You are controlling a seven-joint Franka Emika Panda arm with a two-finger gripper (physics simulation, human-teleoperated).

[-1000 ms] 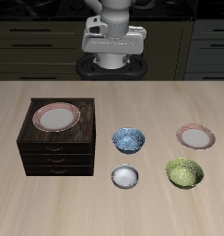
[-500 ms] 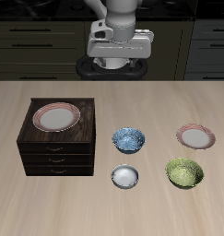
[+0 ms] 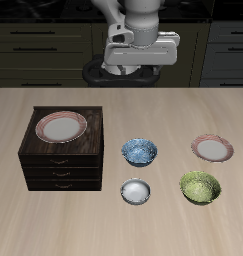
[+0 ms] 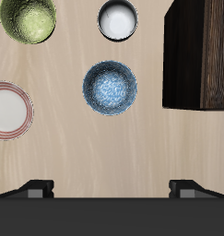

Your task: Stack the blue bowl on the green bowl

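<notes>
So the gripper is hanging high up near the back of the desk, nowhere close to grabbing anything. In the wrist view you only get the two finger tips poking in at the edge, set wide apart with nothing between them, so it's open and empty.

The blue bowl sits well below the gripper and out toward the desk's front edge from it, pretty much straight ahead rather than off to a side. The wrist view has it roughly centred between the fingers, just farther out. The green bowl is farther forward again and off to one side, apart from the blue one.

I'd guess the next move is mostly forward-and-down onto the blue bowl's rim.
</notes>
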